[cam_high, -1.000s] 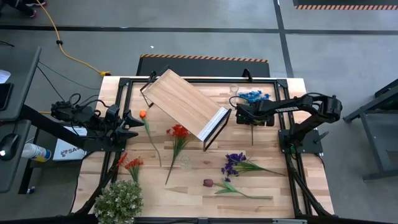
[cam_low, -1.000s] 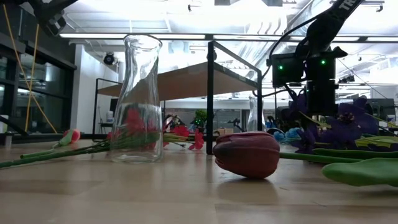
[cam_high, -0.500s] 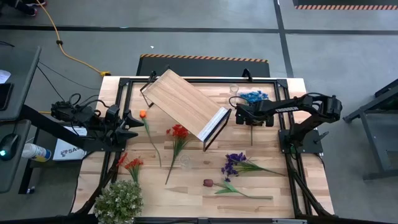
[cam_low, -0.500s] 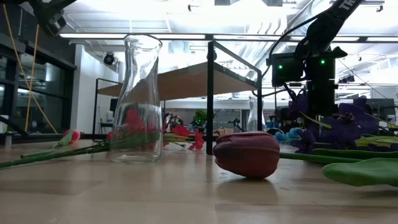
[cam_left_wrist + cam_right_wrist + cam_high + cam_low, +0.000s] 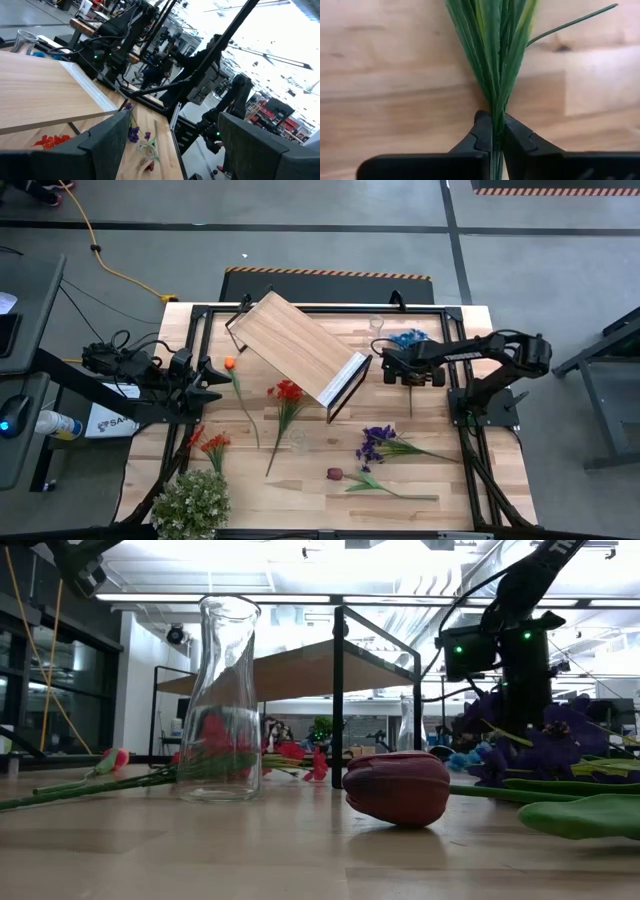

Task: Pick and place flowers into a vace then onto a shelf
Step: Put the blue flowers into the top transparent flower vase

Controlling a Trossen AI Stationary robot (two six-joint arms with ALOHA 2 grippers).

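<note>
The left claw (image 5: pixel 214 380) is parked at the left edge of the tabletop (image 5: pixel 310 480), its fingers spread apart and holding nothing; in the left wrist view the two dark fingers (image 5: pixel 107 140) are seen, with open space between them.

Near the tabletop's middle, a clear glass vase (image 5: pixel 222 700) stands upright and empty. The shelf (image 5: pixel 298 348) is set diagonally behind it, with a second small glass (image 5: pixel 376 323) beyond its far corner.

Loose flowers lie flat across the tabletop: an orange stem (image 5: pixel 230 364), red blooms (image 5: pixel 288 391), a maroon tulip (image 5: pixel 398 787) and a purple cluster (image 5: pixel 377 442).

On the right, the right claw (image 5: pixel 410 375) is clamped on the green stalk (image 5: pixel 496 65) of the blue flower (image 5: pixel 408 337). The stalk's long axis runs toward the tabletop's near edge, straight out from between the closed fingers, with the bloom on the far side of the claw.

The vase lies to the left of and nearer than the right claw, roughly midway between the two arms. It is judged that the held stem must be tipped upright, stalk end down, before it can be entered into the narrow neck.
</note>
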